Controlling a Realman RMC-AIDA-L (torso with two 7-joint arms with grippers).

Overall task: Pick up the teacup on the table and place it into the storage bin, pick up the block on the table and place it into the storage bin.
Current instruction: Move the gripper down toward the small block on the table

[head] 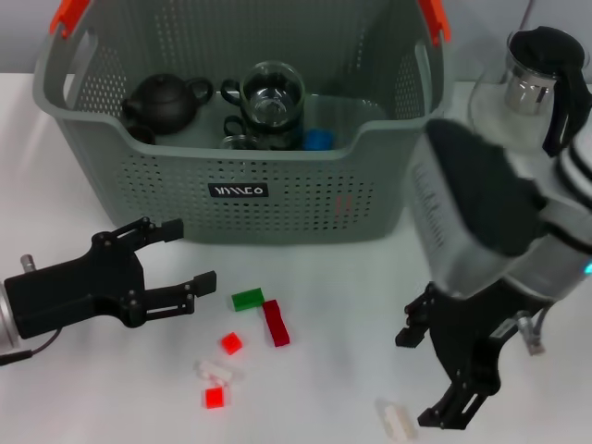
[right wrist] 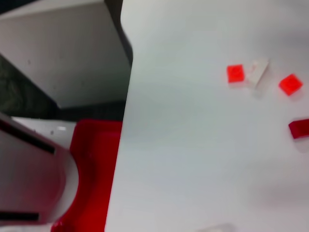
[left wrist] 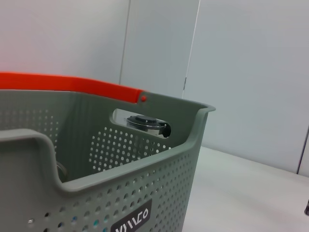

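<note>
The storage bin [head: 277, 199] stands at the back middle of the table, and the left wrist view shows its wall and black label [left wrist: 131, 223] close up. Inside it a glass teacup [head: 272, 92] sits beside a black teapot [head: 165, 100]. Loose blocks lie in front of the bin: green [head: 247, 299], dark red [head: 276, 322], small red [head: 231, 343] and white [head: 215, 372]. My left gripper [head: 185, 256] hovers open left of the green block, holding nothing. My right gripper [head: 421, 377] is open low at the right, next to a white block [head: 398, 418].
A glass kettle [head: 535, 74] with a black lid stands at the back right, behind my right arm. Another small red block [head: 214, 398] lies near the front. The right wrist view shows red blocks [right wrist: 235, 73] and the table's edge [right wrist: 126, 116], with a red object [right wrist: 91, 174] beyond it.
</note>
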